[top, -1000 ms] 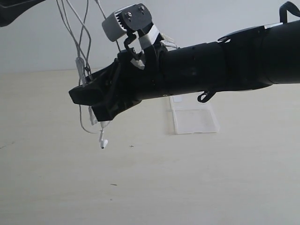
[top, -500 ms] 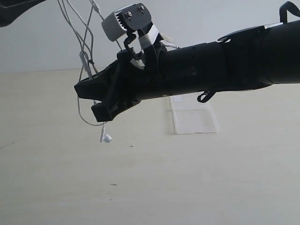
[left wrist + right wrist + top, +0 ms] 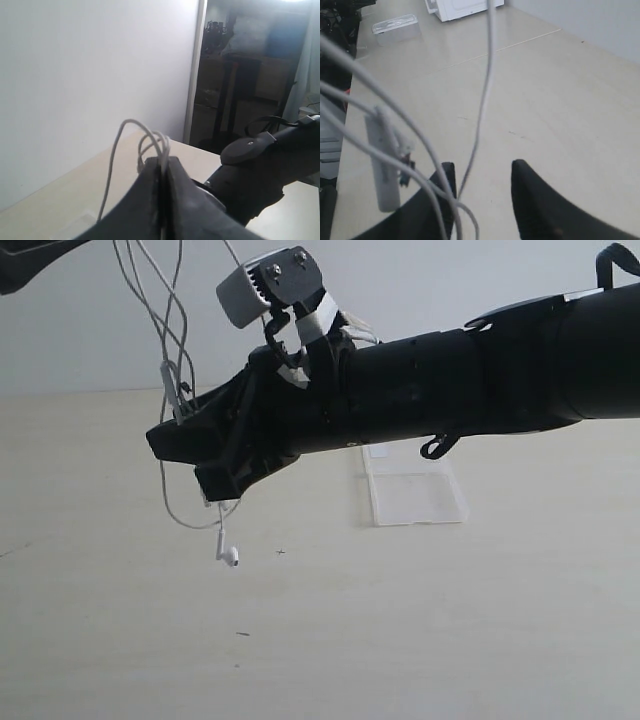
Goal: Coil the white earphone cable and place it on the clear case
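The white earphone cable hangs in several strands from the top left, where my left gripper is shut on its looped top. Its inline remote rests by the upper finger of my right gripper, and one earbud dangles above the table. My right gripper is open; one strand runs down between its fingers and others cross one finger, beside the remote. The clear case lies flat on the table behind the right arm.
The black right arm spans the exterior view and hides part of the case. The right wrist view shows a clear plastic box and a white box at the far end of the table.
The right gripper has opened again after closing slightly. The hanging cable swings, and the earbud rose and then dropped lower again.
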Controlling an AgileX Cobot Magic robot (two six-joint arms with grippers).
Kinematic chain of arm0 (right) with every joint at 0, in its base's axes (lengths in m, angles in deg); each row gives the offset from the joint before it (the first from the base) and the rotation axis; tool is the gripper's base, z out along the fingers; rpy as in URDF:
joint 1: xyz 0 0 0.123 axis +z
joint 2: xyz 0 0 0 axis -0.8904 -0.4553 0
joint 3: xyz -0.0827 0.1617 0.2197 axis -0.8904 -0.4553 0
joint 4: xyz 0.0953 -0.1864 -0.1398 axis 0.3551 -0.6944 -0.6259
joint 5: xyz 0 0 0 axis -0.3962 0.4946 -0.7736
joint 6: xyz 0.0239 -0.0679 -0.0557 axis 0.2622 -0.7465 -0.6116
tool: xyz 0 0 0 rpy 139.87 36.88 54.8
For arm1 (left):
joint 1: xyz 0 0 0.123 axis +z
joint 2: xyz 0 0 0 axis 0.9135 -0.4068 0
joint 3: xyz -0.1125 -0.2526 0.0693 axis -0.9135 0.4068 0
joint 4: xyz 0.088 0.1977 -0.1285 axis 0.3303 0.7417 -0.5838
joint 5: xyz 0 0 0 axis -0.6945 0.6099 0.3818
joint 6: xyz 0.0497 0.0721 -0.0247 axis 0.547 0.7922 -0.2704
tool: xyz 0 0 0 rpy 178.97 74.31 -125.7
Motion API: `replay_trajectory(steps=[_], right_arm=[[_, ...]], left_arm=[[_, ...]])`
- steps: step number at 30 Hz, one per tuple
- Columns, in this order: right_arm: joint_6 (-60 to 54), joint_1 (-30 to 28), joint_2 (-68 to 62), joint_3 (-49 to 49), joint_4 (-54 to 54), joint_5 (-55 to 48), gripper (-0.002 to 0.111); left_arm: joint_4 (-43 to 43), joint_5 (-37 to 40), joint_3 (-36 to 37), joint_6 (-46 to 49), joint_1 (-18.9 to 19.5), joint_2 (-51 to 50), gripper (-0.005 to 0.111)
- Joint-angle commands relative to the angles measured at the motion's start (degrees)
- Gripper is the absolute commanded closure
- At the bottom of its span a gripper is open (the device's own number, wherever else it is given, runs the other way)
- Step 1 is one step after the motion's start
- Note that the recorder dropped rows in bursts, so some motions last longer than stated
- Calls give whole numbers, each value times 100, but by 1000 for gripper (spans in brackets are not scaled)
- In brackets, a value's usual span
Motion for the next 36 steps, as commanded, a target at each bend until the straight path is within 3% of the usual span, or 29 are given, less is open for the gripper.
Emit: replay_trajectory(steps=[1, 21, 28, 36], right_arm=[[-38, -14, -1, 25, 50, -36, 62], [-38, -14, -1, 25, 50, -256, 62], [-38, -14, -1, 25, 50, -253, 61], [-38, -14, -1, 25, 50, -185, 47]], left_arm=[[-91, 48, -53, -11, -17, -3, 107], [-149, 473, -53, -94, -17, -3, 107], [-626, 895, -53, -94, -17, -3, 107], [-824, 1065, -53, -94, -17, -3, 107]])
